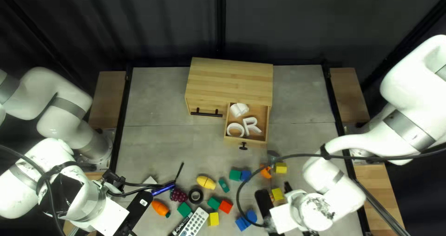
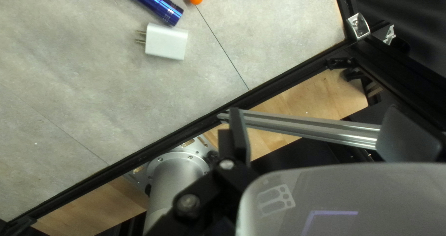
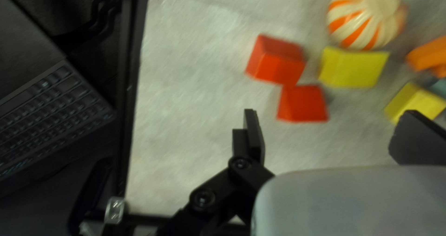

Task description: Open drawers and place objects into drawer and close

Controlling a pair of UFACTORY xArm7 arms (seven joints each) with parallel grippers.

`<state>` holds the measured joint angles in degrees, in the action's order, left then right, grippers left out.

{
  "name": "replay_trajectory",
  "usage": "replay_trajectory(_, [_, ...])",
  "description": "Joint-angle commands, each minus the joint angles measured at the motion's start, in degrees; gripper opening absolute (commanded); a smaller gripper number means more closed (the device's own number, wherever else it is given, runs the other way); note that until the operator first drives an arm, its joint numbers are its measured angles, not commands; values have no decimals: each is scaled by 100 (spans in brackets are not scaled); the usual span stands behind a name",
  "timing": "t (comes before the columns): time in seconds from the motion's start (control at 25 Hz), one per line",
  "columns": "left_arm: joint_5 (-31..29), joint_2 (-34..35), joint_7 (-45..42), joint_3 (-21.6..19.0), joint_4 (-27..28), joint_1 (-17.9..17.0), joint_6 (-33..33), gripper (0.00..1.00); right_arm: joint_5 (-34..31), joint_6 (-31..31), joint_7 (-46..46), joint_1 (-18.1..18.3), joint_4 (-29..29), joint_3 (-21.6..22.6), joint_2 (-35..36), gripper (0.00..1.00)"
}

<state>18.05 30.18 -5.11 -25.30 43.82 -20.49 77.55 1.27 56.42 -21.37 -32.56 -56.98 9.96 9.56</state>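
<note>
a pale wooden cabinet [image 1: 232, 78] stands toward the far side of the grey table [image 1: 158, 110]. its small wooden drawer with a round black knob [image 1: 255, 142] is pulled out. inside, a white letter o [image 1: 228, 130] and a white letter r [image 1: 246, 126] lie near the front, with a third white piece [image 1: 239, 109] behind them. beside it, the wide drawer with a long black bar handle [image 1: 204, 106] is closed.

the task seems to be in its loading stage, with closing the small drawer still to do. the next move likely calls for pushing that drawer's front squarely inward, or first adding another object; the upright r could catch if it sits too high.

the left end effector [image 2: 318, 124] is released and empty, over the table's edge, near a white plug-in charger [image 2: 166, 42]. the right end effector [image 3: 332, 124] is also released and empty, with two red blocks [image 3: 304, 105] ahead of it.
</note>
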Motion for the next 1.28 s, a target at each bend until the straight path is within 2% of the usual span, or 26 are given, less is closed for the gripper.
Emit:
replay_trajectory(0.04, [0, 0, 0, 0, 0, 0, 0, 100, 244, -201, 68, -192, 302, 244, -117, 100])
replay_trajectory(0.44, [0, 0, 0, 0, 0, 0, 0, 100, 495, -418, -366, -521, 890, 571, -463, 100])
replay_trajectory(0.64, [0, 0, 0, 0, 0, 0, 0, 100, 359, -331, -723, -533, 808, 538, -397, 100])
replay_trajectory(1.28, [0, 0, 0, 0, 0, 0, 0, 100, 359, -331, -723, -533, 808, 538, -397, 100])
